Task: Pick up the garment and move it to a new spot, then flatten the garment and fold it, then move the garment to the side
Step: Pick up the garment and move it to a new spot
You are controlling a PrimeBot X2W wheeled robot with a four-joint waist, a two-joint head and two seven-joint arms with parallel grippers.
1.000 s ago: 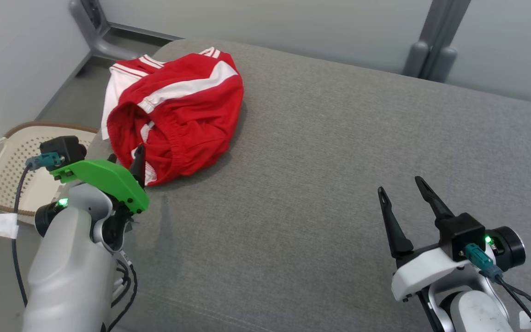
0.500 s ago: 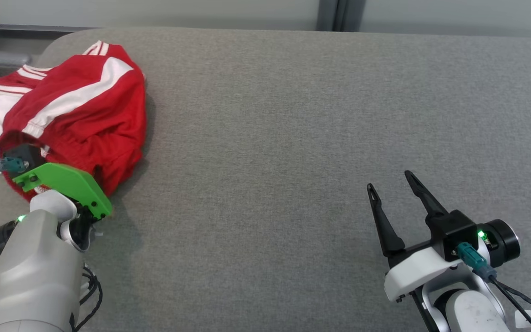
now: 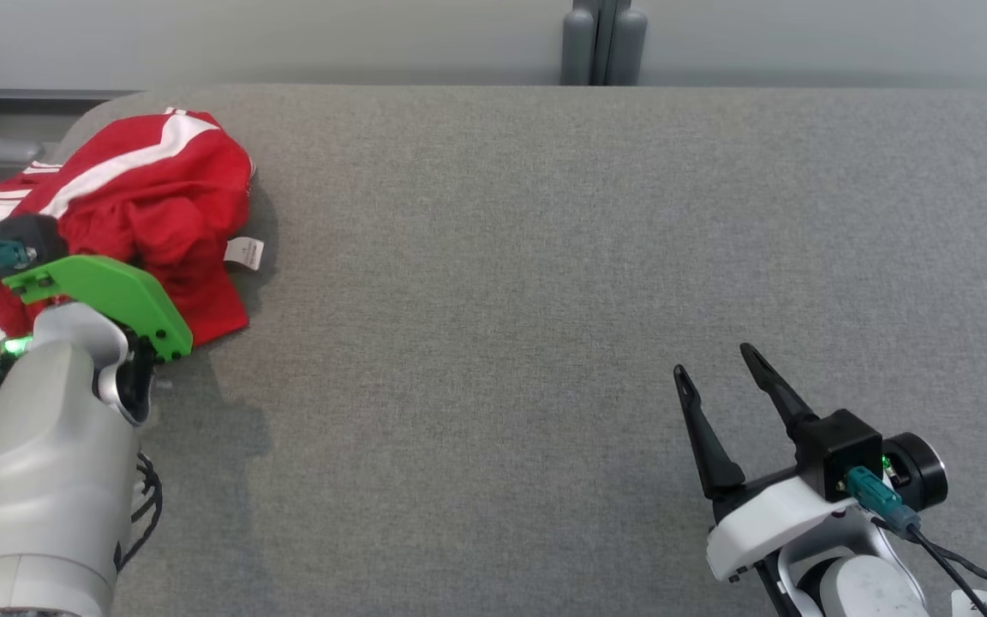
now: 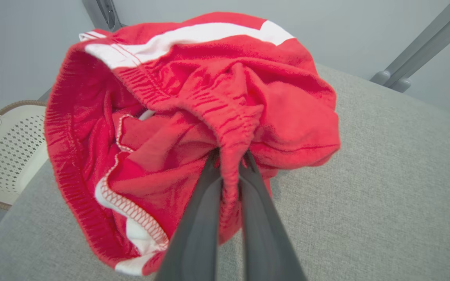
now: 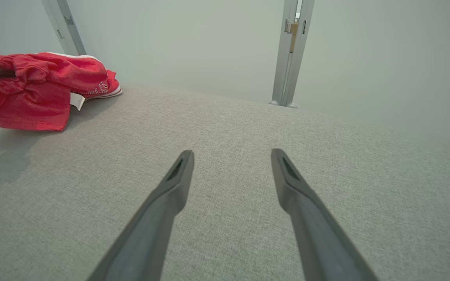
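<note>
One red-and-white garment (image 3: 151,184) sits bunched at the 10 o'clock corner of your gray bench (image 3: 545,257), with one white tag (image 3: 243,252) at its 3 o'clock edge. Your two left fingers (image 4: 205,203) are clamped on a fold of its elastic waistband, and the cloth bulges past their tips toward 12 o'clock. Your two right fingers (image 5: 178,179) stand spread and empty at 5 o'clock, well apart from the garment. One perforated white basket (image 4: 2,156) lies off the bench at 9 o'clock.

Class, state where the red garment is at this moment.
In the head view the red garment sits bunched at the far left corner of the grey surface, its waistband pinched in the left gripper.
</note>
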